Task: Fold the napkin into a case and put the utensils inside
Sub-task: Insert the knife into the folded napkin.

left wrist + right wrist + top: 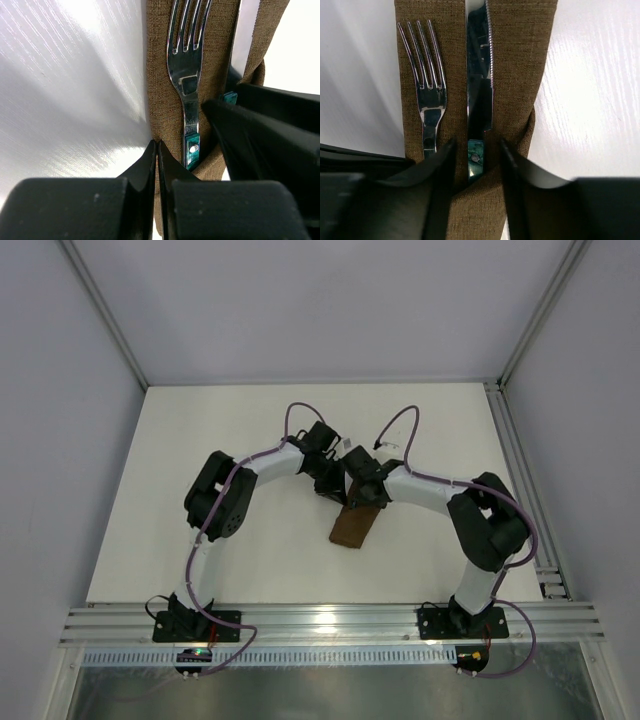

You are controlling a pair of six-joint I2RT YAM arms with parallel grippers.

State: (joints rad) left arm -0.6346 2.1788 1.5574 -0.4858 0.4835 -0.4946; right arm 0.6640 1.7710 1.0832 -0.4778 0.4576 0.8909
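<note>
Knife [479, 95] and fork [427, 85] lie tucked in case [520, 75], mid table [200, 440]. Left gripper [157, 146] is shut at case's edge; right gripper [477, 144] is spread around knife handle. Push knife straight and slowly, keeping cloth pinned and the 2 handles parallel.

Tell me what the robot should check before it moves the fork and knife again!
1. Fork lies flat on the case: ok.
2. Knife lies beside the fork, not crossing it: ok.
3. Right gripper is open, with one finger on each side of the knife handle: ok.
4. Left gripper is shut at the case's edge. Whether it has cloth pinched: cannot tell.
5. How deep the handles sit under the fold: cannot tell, the fingers hide them.
</note>
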